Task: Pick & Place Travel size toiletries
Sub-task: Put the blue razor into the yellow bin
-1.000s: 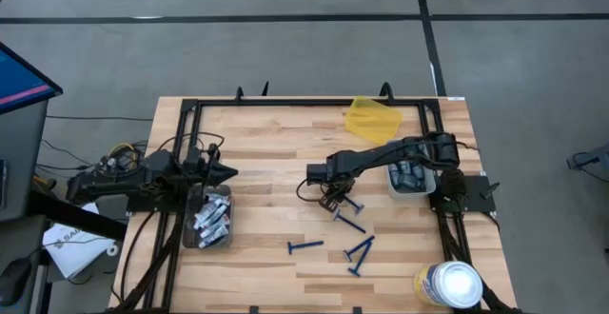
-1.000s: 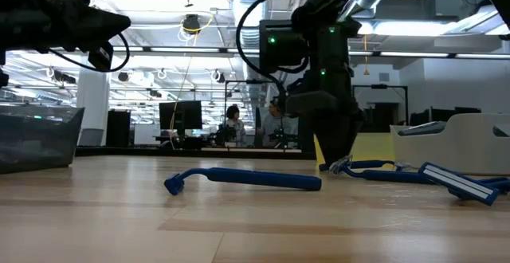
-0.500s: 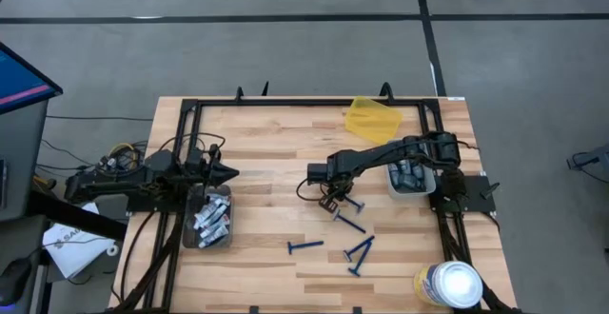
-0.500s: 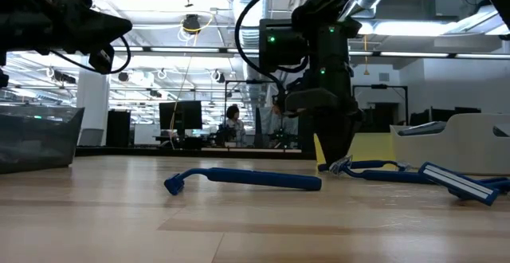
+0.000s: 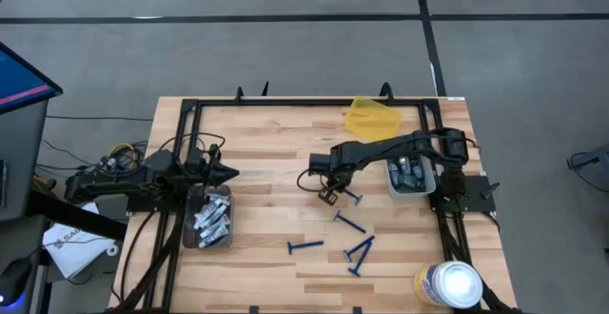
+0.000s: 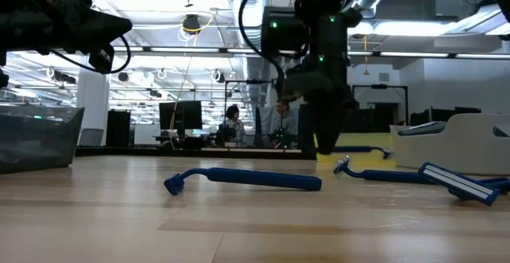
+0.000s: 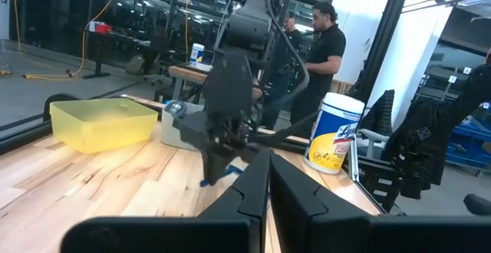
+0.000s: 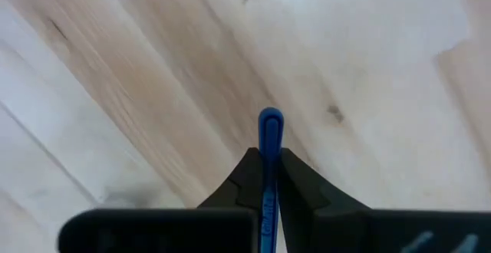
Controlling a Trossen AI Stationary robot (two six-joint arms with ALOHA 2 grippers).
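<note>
One razor [image 8: 269, 142] is clamped between the closed fingers of the right gripper [image 5: 328, 193], which hangs above the middle of the tabletop [image 5: 276, 143], toward its right half. The low view shows the blue handle lifted clear of the wood, sticking out level from the fingers. The wrist view confirms the handle sits centred between both pads.

To finish this step well, I judge the arm should rise a little more before travelling, keep the grip firm on the thin handle so it cannot pivot, and steer clear of the razors below. Which container is meant for razors cannot be told from these views; the yellow tray [image 5: 370, 120] near the far edge is a possibility.

The left gripper [image 5: 226, 173] waits closed and empty near the left edge, above the dark bin [image 5: 190, 221].

Counts: four further razors appear to lie loose toward the near edge, a single one [image 5: 305, 246], another [image 5: 348, 223] and a crossed group [image 5: 360, 254] that may be two. The dark bin holds several white-and-blue tubes [image 5: 213, 217], too tightly packed to count. The white bin [image 5: 430, 188] by the right edge holds dark grey pods [image 5: 407, 173], number unclear. One large canister [image 5: 447, 284] stands at the near right corner.
</note>
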